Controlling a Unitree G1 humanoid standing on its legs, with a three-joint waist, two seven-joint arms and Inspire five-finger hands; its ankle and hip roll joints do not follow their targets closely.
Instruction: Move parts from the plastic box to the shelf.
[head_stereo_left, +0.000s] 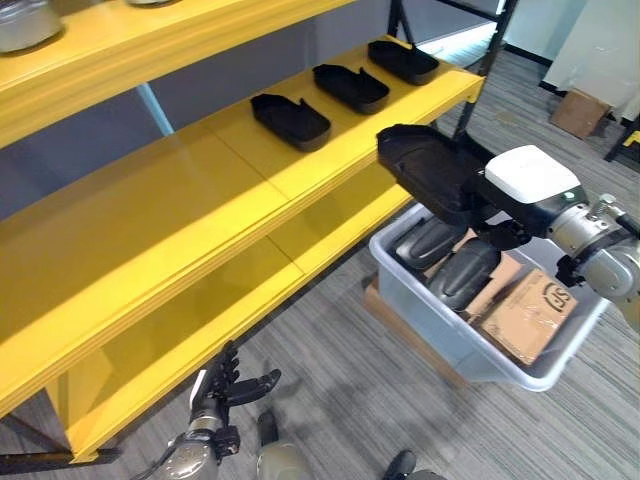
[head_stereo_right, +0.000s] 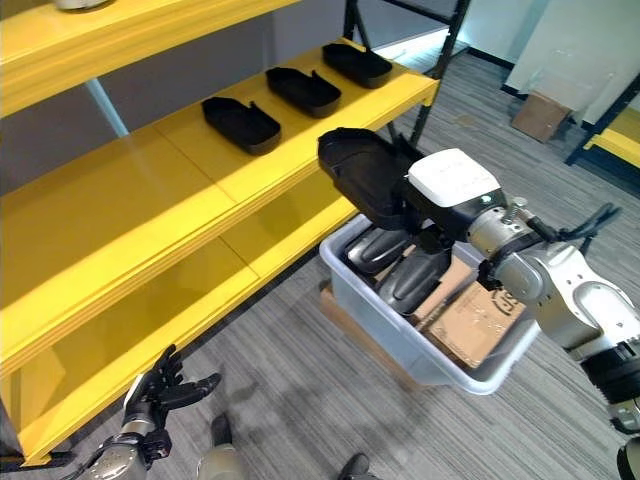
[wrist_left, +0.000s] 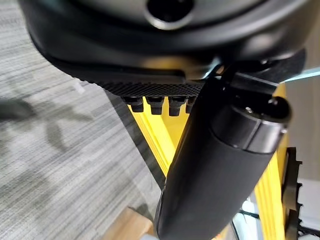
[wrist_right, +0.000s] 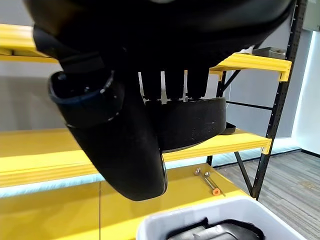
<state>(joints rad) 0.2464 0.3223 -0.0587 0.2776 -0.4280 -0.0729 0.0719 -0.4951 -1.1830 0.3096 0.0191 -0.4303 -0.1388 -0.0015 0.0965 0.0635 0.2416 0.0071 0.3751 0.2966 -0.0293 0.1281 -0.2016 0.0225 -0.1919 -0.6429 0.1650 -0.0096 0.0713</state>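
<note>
Three parts (head_stereo_left: 350, 88) already on the shelf (head_stereo_left: 200, 190), we hold a fourth part (head_stereo_left: 425, 165) pinched in the right hand (head_stereo_left: 505, 195) just above the plastic box (head_stereo_left: 440, 335) beside the shelf edge, next setting it beside them; left hand (head_stereo_left: 225, 390) relaxed below the shelf.

Bright, even overhead room light falls on the yellow shelf (head_stereo_left: 200, 190), whose top boards show a soft sheen but no hard glare. The lower level sits in shade under the upper board. Faint, diffuse shadows lie on the grey floor (head_stereo_left: 330, 390). A pale, washed-out strip of daylight shows at the far end of the shelf. Straight shelf edges bow slightly toward the frame borders. In the wrist views each robot hand (wrist_right: 150, 120) is a dark, underexposed, soft-focus mass, while the background stays fairly sharp; floor (wrist_left: 55, 140) shadows there are blurred.
</note>
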